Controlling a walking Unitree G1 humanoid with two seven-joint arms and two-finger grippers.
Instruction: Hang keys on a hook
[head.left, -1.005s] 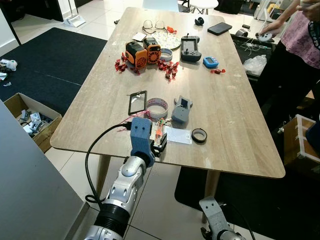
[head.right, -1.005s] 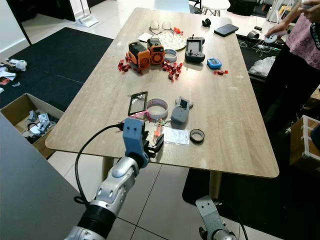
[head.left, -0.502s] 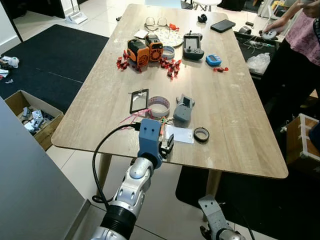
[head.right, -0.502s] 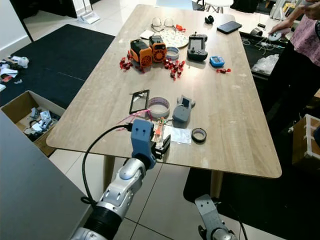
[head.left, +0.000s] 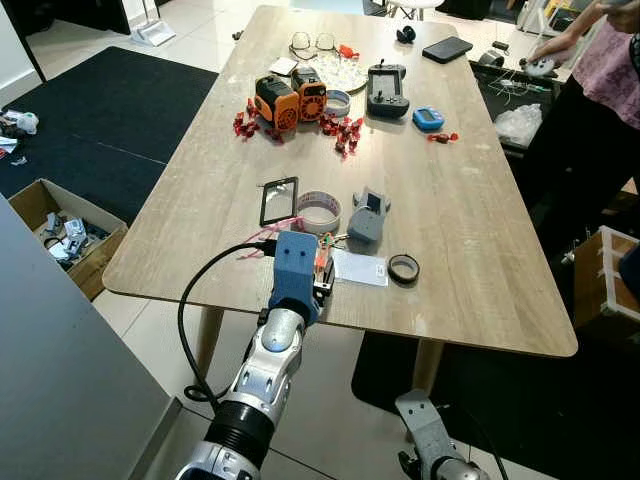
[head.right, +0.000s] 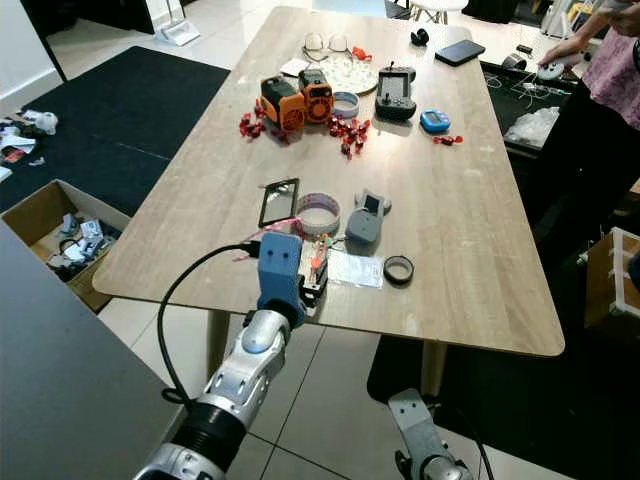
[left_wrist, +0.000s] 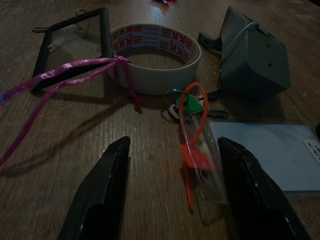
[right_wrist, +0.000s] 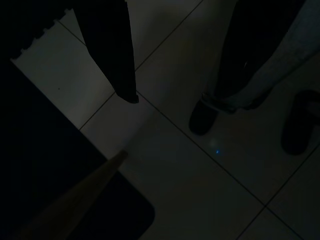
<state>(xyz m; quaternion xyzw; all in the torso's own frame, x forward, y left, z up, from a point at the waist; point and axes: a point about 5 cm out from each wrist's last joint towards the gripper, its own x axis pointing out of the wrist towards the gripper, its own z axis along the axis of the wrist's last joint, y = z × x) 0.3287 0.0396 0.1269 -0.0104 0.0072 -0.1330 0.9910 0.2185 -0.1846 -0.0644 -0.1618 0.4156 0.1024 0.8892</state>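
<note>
From my head camera I see my left gripper (head.left: 322, 283) low over the near edge of the table (head.left: 470, 230), and the keys (head.left: 322, 256) lie just in front of it, between the roll of tape (head.left: 317, 211) and the clear card (head.left: 359, 268), near the grey box (head.left: 366, 218). My right arm hangs idle near the floor, and in its wrist view the right gripper (right_wrist: 180, 55) hangs spread apart over the tiles, holding nothing. In my left wrist view the two fingers (left_wrist: 102, 192) stand wide open and empty, one on each side of the keys (left_wrist: 187, 106). The bunch is small, so I cannot tell well how the keys themselves point; the orange strap (left_wrist: 192, 137) is the long part, and it runs from the ring toward my gripper, almost along my fingers. I think the risk is this: if I close now, I may catch only the strap or the edge of the card, and the keys may swing or slip. The pink ribbon (left_wrist: 60, 82) lies close beside and could also be caught.
</note>
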